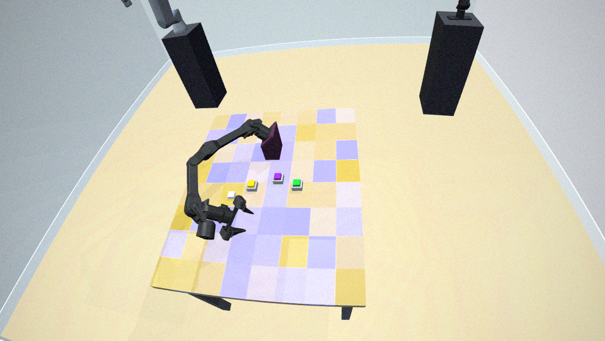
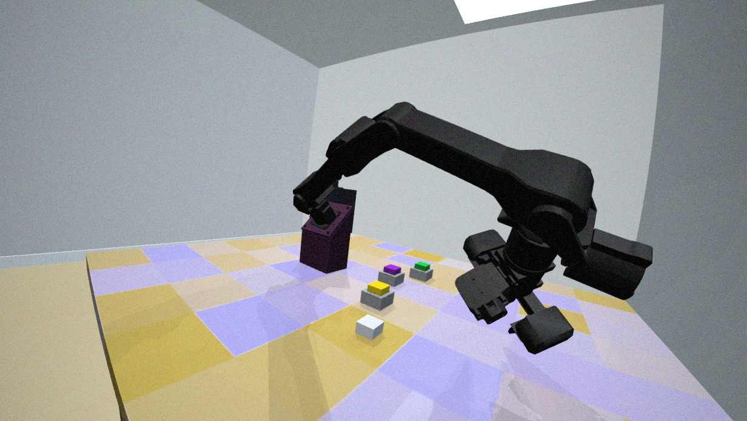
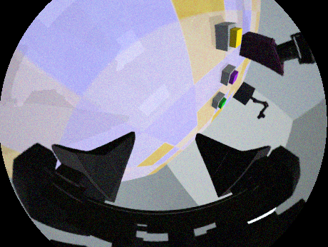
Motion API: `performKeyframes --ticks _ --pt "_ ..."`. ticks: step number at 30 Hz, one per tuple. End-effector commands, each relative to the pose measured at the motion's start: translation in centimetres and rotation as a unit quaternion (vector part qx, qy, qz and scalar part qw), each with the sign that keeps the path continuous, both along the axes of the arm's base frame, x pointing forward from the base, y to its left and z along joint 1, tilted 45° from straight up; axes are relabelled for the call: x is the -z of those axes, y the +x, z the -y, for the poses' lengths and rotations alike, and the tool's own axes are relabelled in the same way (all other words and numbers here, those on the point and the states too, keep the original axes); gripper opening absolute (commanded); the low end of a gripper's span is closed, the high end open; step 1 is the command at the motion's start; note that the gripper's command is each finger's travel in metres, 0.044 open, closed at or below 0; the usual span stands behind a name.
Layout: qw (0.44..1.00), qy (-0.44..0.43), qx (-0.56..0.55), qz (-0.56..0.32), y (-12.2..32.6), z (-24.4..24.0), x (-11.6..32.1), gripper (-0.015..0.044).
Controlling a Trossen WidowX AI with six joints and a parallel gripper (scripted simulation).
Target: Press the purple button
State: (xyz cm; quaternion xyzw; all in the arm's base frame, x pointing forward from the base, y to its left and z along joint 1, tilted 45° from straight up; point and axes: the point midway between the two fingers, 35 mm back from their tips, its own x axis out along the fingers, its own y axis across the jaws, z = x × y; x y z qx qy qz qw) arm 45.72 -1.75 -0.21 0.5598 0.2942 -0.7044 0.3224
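Observation:
The purple button (image 1: pixel 277 176) (image 2: pixel 391 269) (image 3: pixel 233 77) stands up on its grey base, between the yellow button (image 1: pixel 251 183) (image 2: pixel 378 287) (image 3: pixel 235 37) and the green button (image 1: pixel 296 182) (image 2: pixel 422 265) (image 3: pixel 222 103). My gripper (image 1: pixel 249 221) (image 3: pixel 166 135) is open, with nothing between its fingers. In the top view it is above the table, nearer the front than the buttons and to their left. It touches none of them. In the exterior view it hangs at the right and its fingertips are mostly hidden.
A small white block (image 1: pixel 231 194) (image 2: pixel 369 326) lies beside the yellow button, close to my gripper in the top view. The dark arm base (image 1: pixel 272 146) (image 2: pixel 324 248) (image 3: pixel 260 50) stands behind the purple button. The arm arches over the table's left side (image 1: pixel 178 270). Black pedestals stand beyond the table.

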Motion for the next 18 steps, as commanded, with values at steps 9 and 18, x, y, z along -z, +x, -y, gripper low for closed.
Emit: performKeyframes --ticks 9,18 --pt "0.948 -0.025 -0.305 -0.086 -6.3 -7.6 1.1 0.04" --pt "0.755 -0.055 -0.62 -0.204 -16.3 -12.2 1.9 0.04"
